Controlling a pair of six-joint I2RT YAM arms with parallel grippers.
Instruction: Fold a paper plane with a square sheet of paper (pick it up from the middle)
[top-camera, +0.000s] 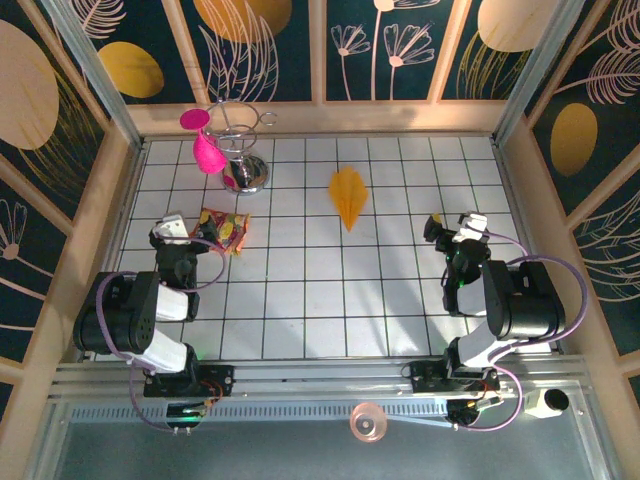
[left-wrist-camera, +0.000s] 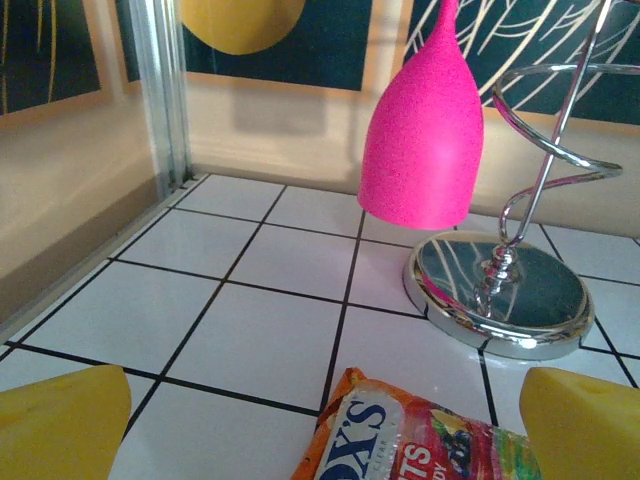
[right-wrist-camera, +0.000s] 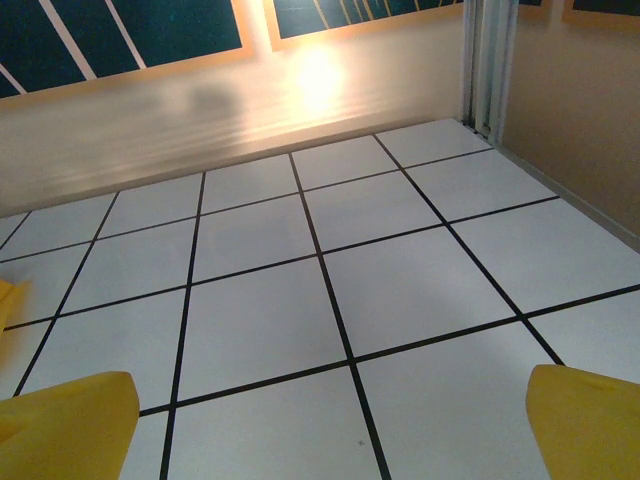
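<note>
The orange-yellow paper lies folded as a slim pointed paper plane (top-camera: 348, 197) on the white tiles at the middle back, its tip toward me. My left gripper (top-camera: 172, 231) hovers at the left, open. Its yellow fingers (left-wrist-camera: 62, 425) stand wide apart in the left wrist view, with nothing held. My right gripper (top-camera: 455, 229) rests at the right, open too, with its yellow fingers (right-wrist-camera: 585, 420) spread over bare tiles. Both grippers are well away from the plane.
A crinkly red-and-yellow snack packet (top-camera: 222, 230) lies just ahead of the left gripper (left-wrist-camera: 325, 445), its corner (left-wrist-camera: 420, 430) between the fingers' line. A pink glass (left-wrist-camera: 420, 130) hangs on a chrome stand (top-camera: 245, 172) at the back left. Wooden walls (top-camera: 105, 215) surround the table.
</note>
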